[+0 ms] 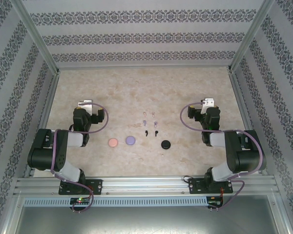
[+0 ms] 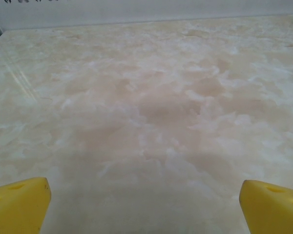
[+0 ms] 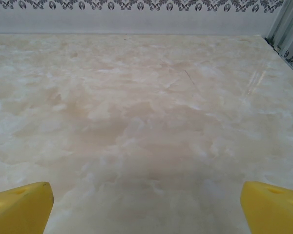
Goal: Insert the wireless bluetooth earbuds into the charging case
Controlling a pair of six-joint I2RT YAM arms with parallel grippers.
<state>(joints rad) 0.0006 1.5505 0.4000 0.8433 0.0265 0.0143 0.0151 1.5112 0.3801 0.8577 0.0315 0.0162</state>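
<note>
The earbuds [image 1: 144, 123] lie clustered at the middle of the table [image 1: 136, 87], just beyond the three round cases [image 1: 130, 140]. They sit between your claws, inward of each, the right gripper [image 1: 208, 102] marginally nearer than the left gripper [image 1: 84, 104]. Both gape wide, holding nothing. Stem direction is too small to tell.

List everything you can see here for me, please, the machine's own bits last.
pale pink earbuds: two, pale pink, mid-table, farthest row
purple earbuds: two, purple, next row nearer
black earbuds: two, black, nearest row
purple disc: one, purple, left of black earbuds
pink disc: one, pink, left of purple disc
black disc: one, black, right of black earbuds
table: one, beige marbled, under everything
left claw: one, yellow tips, open, over bare table
right claw: one, yellow tips, open, over bare table
</note>
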